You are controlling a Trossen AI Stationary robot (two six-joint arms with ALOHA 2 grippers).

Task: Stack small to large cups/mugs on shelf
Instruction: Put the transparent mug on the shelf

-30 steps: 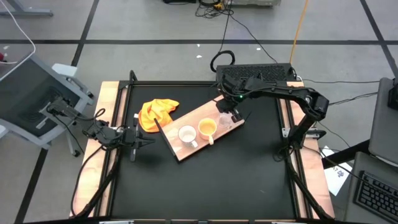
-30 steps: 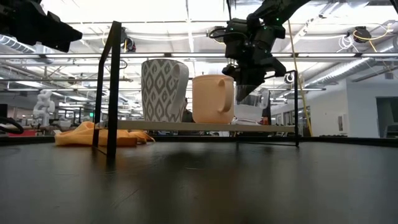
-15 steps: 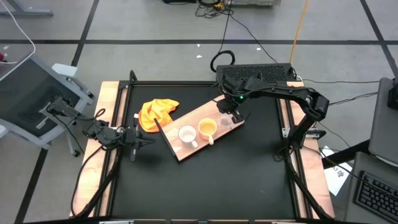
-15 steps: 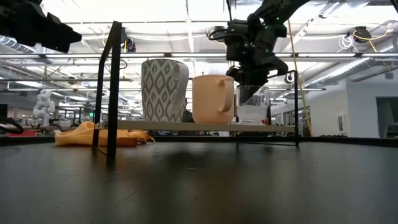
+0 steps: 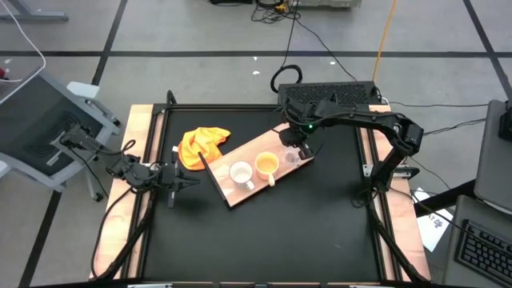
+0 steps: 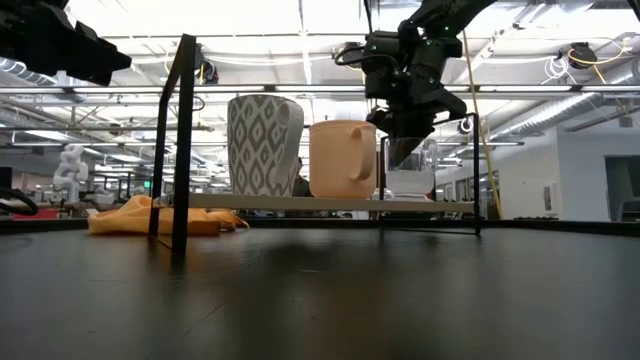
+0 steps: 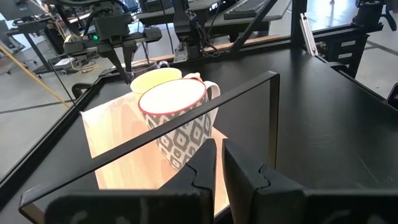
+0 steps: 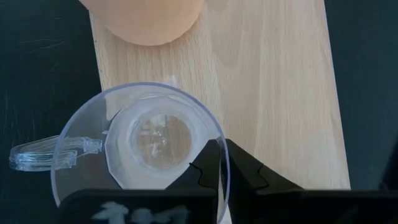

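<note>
The light-brown shelf board (image 5: 256, 148) lies slantwise mid-table. On it stand a white patterned mug (image 5: 240, 172) (image 6: 264, 145), a yellow-orange mug (image 5: 266, 165) (image 6: 342, 158) and a clear glass cup (image 5: 292, 158) (image 6: 410, 168) in a row. My right gripper (image 5: 298, 147) (image 6: 400, 135) is above the clear cup (image 8: 149, 143), shut on its rim. My left gripper (image 5: 181, 178) (image 7: 219, 163) is shut and empty at the table's left, apart from the board. My right gripper holds the clear cup by its rim (image 8: 221, 144), on the side opposite the handle (image 8: 43, 154). One finger is inside the cup and one outside. The fingers come from above, pointing down. The cup is upright; whether its base rests on the board I cannot tell.
A yellow-orange cloth (image 5: 202, 144) (image 6: 130, 215) lies at the board's far left end. A black frame post (image 6: 182, 140) stands to the left of the mugs in the low view. The black tabletop (image 5: 264, 240) stretches toward the near edge.
My right gripper has shifted a little toward the table's right edge, away from the yellow-orange mug, and the clear cup has gone with it, staying upright.
</note>
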